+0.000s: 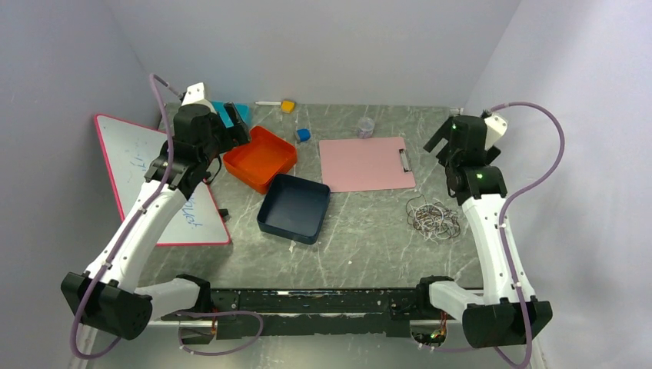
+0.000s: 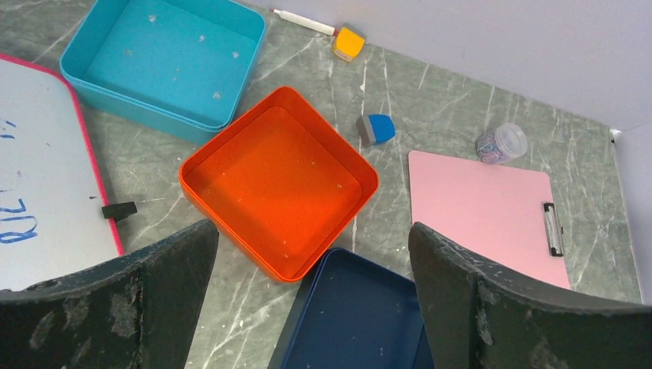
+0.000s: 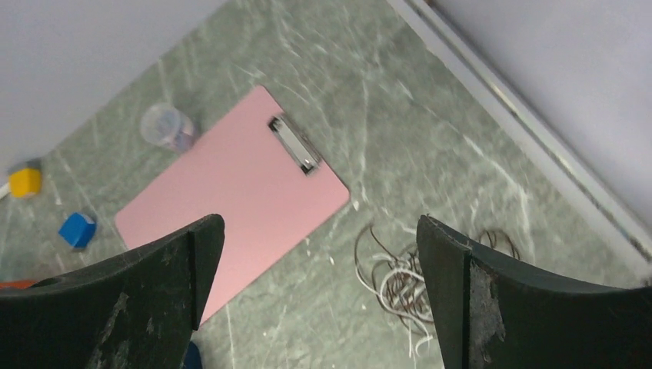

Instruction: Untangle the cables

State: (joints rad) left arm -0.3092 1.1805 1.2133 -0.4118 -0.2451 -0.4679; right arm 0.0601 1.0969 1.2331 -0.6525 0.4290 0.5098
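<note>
The cables [image 1: 433, 217] lie in one small tangle of white and dark brown wires on the grey table, right of centre, just below the pink clipboard's near right corner. In the right wrist view the cables [image 3: 396, 283] show partly behind my right finger. My right gripper [image 3: 319, 254] is open and empty, held high above the table over the area by the tangle; it shows in the top view [image 1: 446, 138]. My left gripper [image 2: 311, 265] is open and empty, held above the orange and navy trays, far from the cables; it also shows in the top view [image 1: 231, 134].
A pink clipboard [image 1: 365, 163] lies at centre back. An orange tray [image 1: 260, 157], a navy tray [image 1: 294, 207] and a teal tray [image 2: 161, 61] stand at the left. A whiteboard [image 1: 146, 181] lies at far left. A small clear jar [image 1: 366, 127], blue block [image 1: 304, 135] and yellow block [image 1: 287, 106] sit at the back.
</note>
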